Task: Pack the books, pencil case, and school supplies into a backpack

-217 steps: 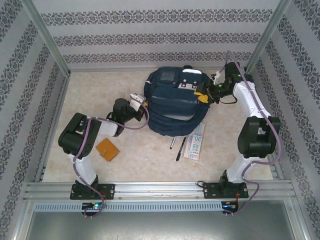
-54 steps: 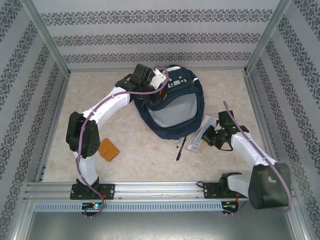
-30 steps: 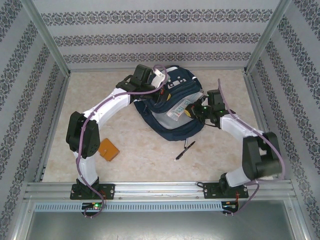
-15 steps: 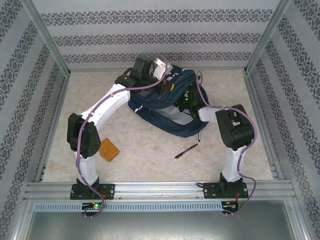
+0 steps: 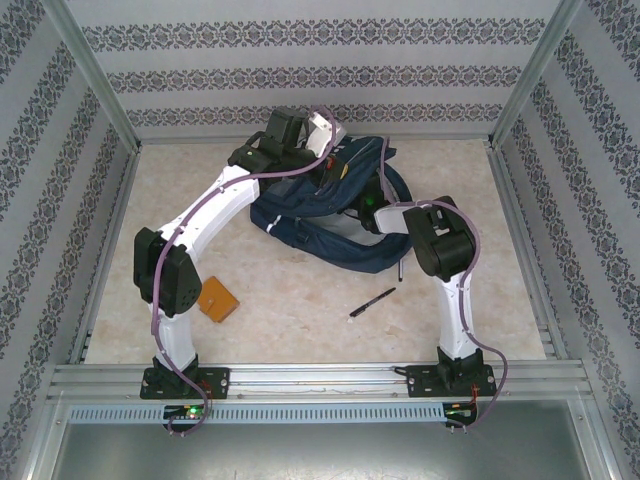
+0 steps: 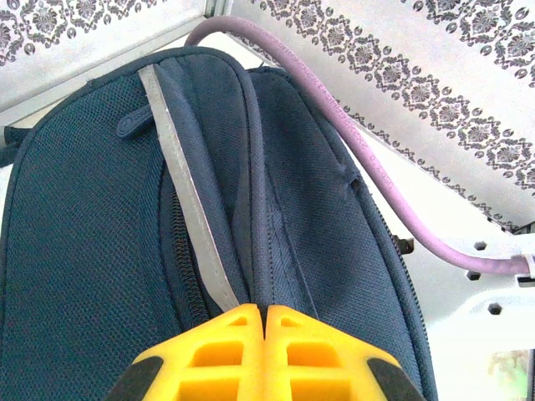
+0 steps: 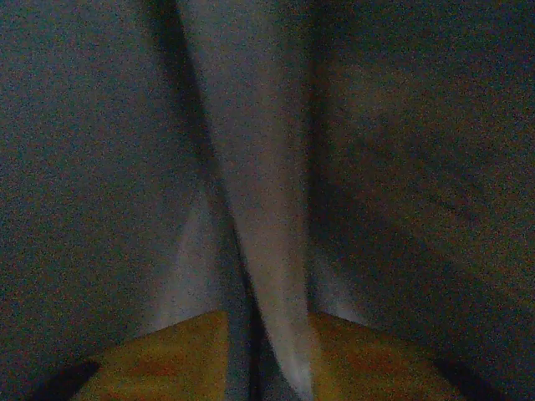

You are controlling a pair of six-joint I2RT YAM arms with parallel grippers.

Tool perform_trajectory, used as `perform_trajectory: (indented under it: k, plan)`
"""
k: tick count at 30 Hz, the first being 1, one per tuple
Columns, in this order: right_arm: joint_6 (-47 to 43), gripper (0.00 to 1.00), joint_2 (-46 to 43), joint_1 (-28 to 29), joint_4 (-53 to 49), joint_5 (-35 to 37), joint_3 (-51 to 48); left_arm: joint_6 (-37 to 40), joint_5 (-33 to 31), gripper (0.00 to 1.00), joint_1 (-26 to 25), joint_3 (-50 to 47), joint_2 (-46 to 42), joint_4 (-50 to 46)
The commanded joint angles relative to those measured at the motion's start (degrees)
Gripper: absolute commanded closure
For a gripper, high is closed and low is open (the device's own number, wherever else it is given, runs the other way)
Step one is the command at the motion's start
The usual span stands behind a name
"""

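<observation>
From above, the backpack lies at the far middle of the table, a slumped navy fabric mass with its mouth pulled open. The left arm stretches to its far rim, where the left gripper pinches the cloth. The right arm bends inward, and its wrist goes into the opening from the right.

One slim black pen lies on the bare table, near and right of the backpack. Its long axis runs from near-left to far-right. A second thin dark stick, likely the other pen, lies just beside the backpack's near-right edge and points near to far. Both are closer to the right arm. The orange-brown booklet, flat and square, sits beside the left arm's lower link, well apart from the backpack.

In the left wrist view, the yellow fingertips meet, clamped on a fold of coarse woven navy fabric. A white trim stripe and a zip line run away from them, and a smooth lilac cable arcs overhead.

The right wrist view is dim, with dark cloth walls on both sides. A pale, smooth strip, likely the pencil case, rises from between the fingers of the right gripper. I cannot tell whether those fingers are pressing it or have let go.
</observation>
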Motion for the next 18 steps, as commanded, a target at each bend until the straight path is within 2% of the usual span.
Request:
perform_trajectory:
  k: [1,4,6,12,18]
  plan:
    - [-1.3,0.59,-3.4,-0.5,-2.7,-0.9,-2.7,2.0,0.3,1.0,0.4,-1.0,-3.9,3.6]
    - [-2.4,0.47,-6.7,-1.9,-5.7,-2.9,-4.9,3.5,-1.0,1.0,1.1,-2.5,-4.3,3.2]
    - [-2.7,0.44,-8.9,-2.9,-7.6,-3.8,-6.9,2.9,-1.2,1.0,1.9,-3.8,-4.5,4.1]
    - [-5.0,0.44,-16.7,-5.9,-13.7,-6.0,-13.2,2.0,-1.5,1.0,4.3,-6.5,-4.8,5.4]
    - [-6.6,0.49,-24.0,-8.7,-14.4,-10.8,-19.9,2.7,-2.0,1.0,5.3,-9.4,-5.9,6.4]
